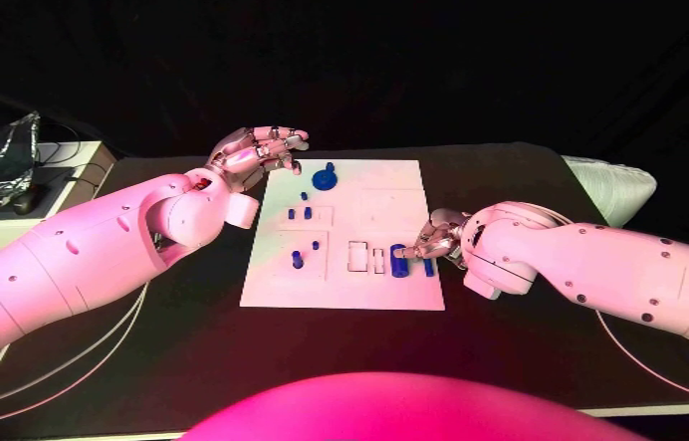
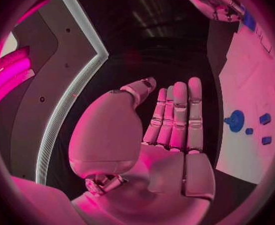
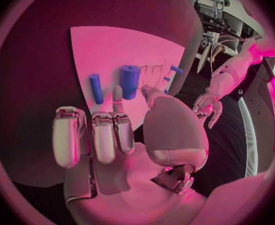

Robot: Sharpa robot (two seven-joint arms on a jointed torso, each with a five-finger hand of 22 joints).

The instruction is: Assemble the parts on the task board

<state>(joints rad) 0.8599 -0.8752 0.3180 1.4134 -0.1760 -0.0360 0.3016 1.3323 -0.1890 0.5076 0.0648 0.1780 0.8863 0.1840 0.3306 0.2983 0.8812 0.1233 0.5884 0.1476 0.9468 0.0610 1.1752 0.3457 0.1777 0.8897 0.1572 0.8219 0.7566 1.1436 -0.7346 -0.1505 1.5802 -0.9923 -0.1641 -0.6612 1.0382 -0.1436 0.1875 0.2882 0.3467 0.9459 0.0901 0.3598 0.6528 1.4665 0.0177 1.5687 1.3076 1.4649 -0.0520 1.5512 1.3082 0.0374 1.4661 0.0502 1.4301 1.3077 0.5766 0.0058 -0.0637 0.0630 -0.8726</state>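
Fingertips of the silver right hand hover beside a thick blue cylinder on the white rectangular task board, gripping nothing, while the silver left hand hovers empty, fingers straight.

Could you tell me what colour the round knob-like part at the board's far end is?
Blue; the round knob-like part shows best in the left wrist view.

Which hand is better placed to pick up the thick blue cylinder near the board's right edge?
Probably the right hand: its fingertips hover beside the thick blue cylinder. The left hand is open off the task board's far left corner.
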